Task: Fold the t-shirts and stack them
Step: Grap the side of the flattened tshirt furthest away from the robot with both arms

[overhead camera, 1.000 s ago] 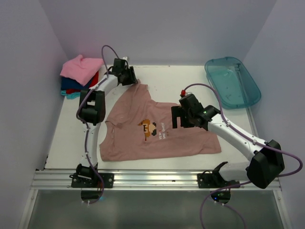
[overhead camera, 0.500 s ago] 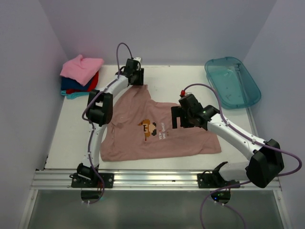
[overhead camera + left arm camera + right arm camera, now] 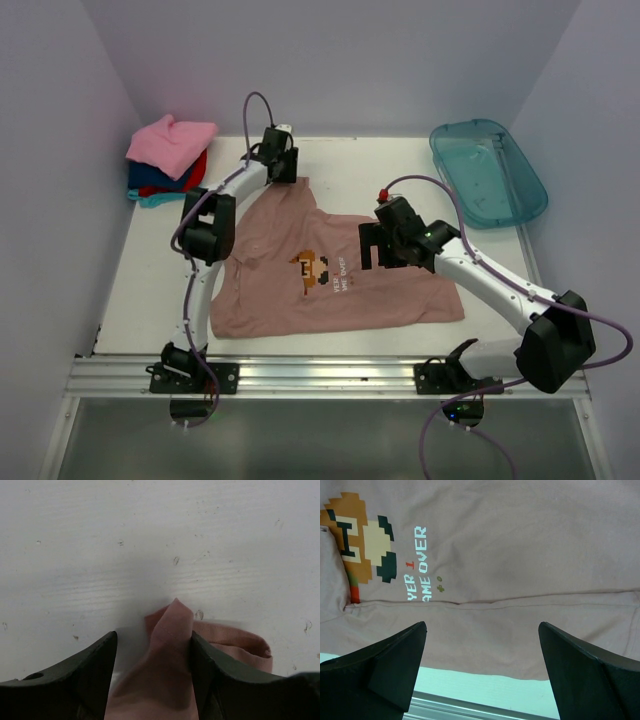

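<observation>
pink-brown tee (image 3: 300, 305) lies lengthwise left-right, collar left; left claw (image 3: 153, 634) parted around its far corner, right claw (image 3: 482, 625) spread wide above.

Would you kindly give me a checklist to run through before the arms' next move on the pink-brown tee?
1. Fabric of the pink-brown tee between the fingers of the left gripper: ok.
2. Firm hold there: cannot tell.
3. The right gripper open and empty over the tee: ok.
4. Tee flat at its far corner: not ok, bunched.
5. The folded stack apart from both arms: ok.
</observation>
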